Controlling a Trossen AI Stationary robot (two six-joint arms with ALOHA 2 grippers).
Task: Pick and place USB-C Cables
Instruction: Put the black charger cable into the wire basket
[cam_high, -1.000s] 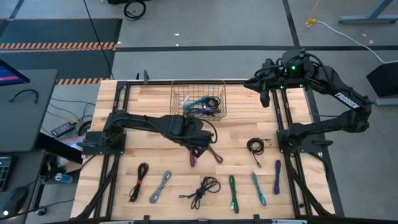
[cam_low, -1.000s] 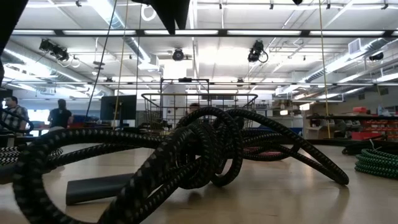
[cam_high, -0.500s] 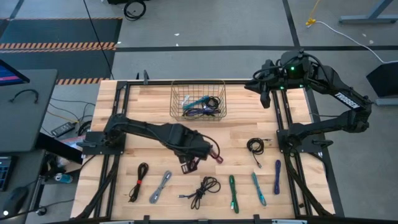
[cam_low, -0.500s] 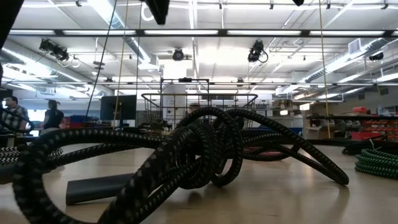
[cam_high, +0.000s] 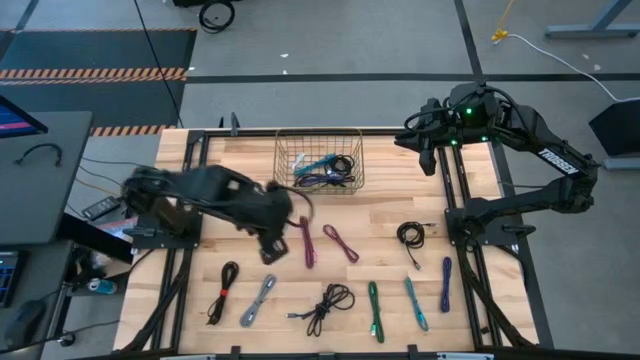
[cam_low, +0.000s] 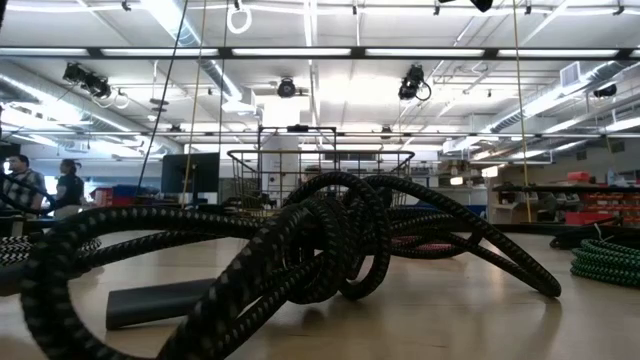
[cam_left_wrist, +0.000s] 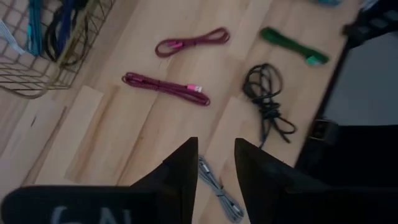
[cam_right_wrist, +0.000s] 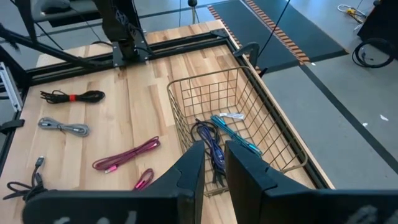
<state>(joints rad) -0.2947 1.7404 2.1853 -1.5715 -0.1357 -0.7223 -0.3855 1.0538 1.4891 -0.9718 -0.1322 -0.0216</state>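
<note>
USB-C cables lie on the wooden table in the high view: two magenta ones (cam_high: 307, 243) (cam_high: 340, 243), a black coil (cam_high: 410, 235), and a near row of black (cam_high: 222, 290), grey (cam_high: 258, 300), black (cam_high: 330, 305), green (cam_high: 374, 310), teal (cam_high: 415, 303) and purple (cam_high: 446, 283). Several more lie in the wire basket (cam_high: 285, 150). My left gripper (cam_high: 270, 252) hangs open above the table left of the magenta cables; its wrist view (cam_left_wrist: 216, 163) shows the grey cable (cam_left_wrist: 219, 190) below it. My right gripper (cam_high: 428, 150) waits open, raised at the far right beside the basket (cam_right_wrist: 273, 134).
Black frame rails run along the table's left (cam_high: 180, 260) and right (cam_high: 460, 250) sides. The low view is filled by the black braided cable (cam_low: 330, 240), with the basket (cam_low: 320, 170) behind and a green cable (cam_low: 605, 262) at right. People stand far back (cam_low: 20, 185).
My left arm has risen from over the two magenta cables and shifted a little toward the table's left. Both magenta cables lie uncovered on the wood about where they were. The right arm has kept still.
</note>
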